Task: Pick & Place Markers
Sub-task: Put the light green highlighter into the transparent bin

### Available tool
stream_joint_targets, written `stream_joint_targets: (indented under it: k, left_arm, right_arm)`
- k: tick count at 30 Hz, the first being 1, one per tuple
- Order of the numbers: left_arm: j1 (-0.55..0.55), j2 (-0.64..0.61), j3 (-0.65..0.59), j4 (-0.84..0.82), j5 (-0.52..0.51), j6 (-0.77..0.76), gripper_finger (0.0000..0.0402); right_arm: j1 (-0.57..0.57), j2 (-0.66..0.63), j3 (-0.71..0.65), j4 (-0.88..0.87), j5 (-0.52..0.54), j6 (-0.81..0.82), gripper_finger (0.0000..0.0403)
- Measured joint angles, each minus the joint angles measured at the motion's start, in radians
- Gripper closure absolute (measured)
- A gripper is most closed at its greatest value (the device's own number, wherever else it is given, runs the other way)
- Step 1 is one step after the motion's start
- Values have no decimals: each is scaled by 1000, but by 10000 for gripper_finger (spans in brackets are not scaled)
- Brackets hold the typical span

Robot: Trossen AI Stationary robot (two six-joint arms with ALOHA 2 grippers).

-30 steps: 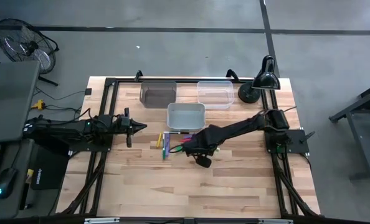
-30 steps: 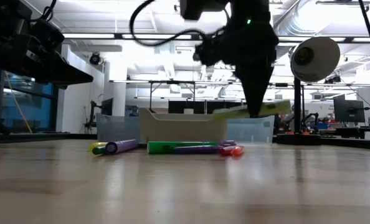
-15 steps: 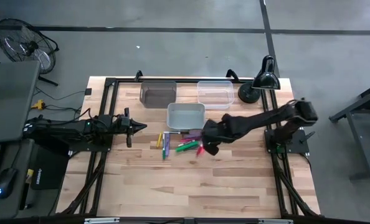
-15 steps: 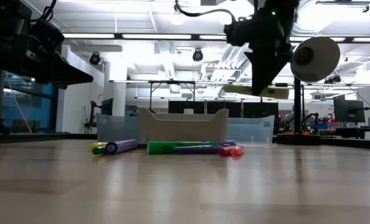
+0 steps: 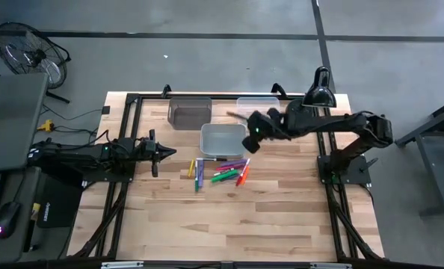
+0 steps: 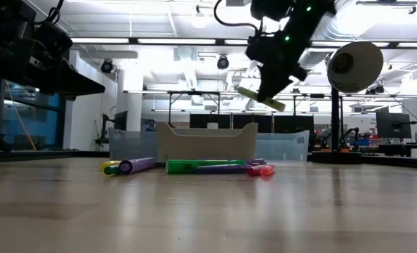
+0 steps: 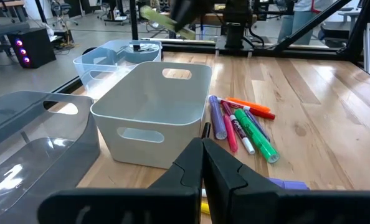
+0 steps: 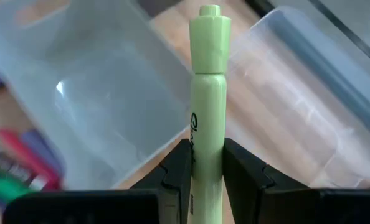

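My right gripper (image 8: 207, 167) is shut on a yellow-green marker (image 8: 208, 93) and hangs in the air over the gap between the white bin (image 5: 223, 140) and the clear bin (image 5: 258, 112). In the low view the marker (image 6: 261, 98) tilts below the gripper (image 6: 270, 86), well above the bins. Several other markers (image 5: 222, 170), purple, green, pink and red-orange, lie flat on the table in front of the white bin. My left gripper (image 5: 170, 152) waits shut at the table's left, pointing level at the bins. My right gripper pinches the marker's barrel (image 8: 205, 140) between its two fingers (image 8: 179, 163). The marker lies across the fingers and sticks out on both sides of them. The fingers slant down toward the table's far left. The marker is lifted clear, tilted.
A dark grey bin (image 5: 190, 112) stands at the far edge, left of the clear bin. A black desk lamp (image 5: 315, 97) stands at the far right corner, close to my right arm. Bare wood lies toward the near edge.
My right gripper has carried the yellow-green marker from just above the marker pile up and toward the table's far edge, past the white bin's right side. It has turned on the way, and the marker now tilts instead of lying about level.
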Motion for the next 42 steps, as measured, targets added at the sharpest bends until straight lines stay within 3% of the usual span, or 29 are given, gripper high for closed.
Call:
stream_joint_targets:
  k: [18,32,42]
  left_arm:
    - [0,0,0,0,0,0,401]
    - [0,0,0,-2,9,0,401]
    - [0,0,0,-2,9,0,401]
  right_arm:
    - [-267,25,1,173,-60,-590,336]
    - [-321,145,1,179,-61,-744,336]
    - [-322,199,1,189,18,-894,336]
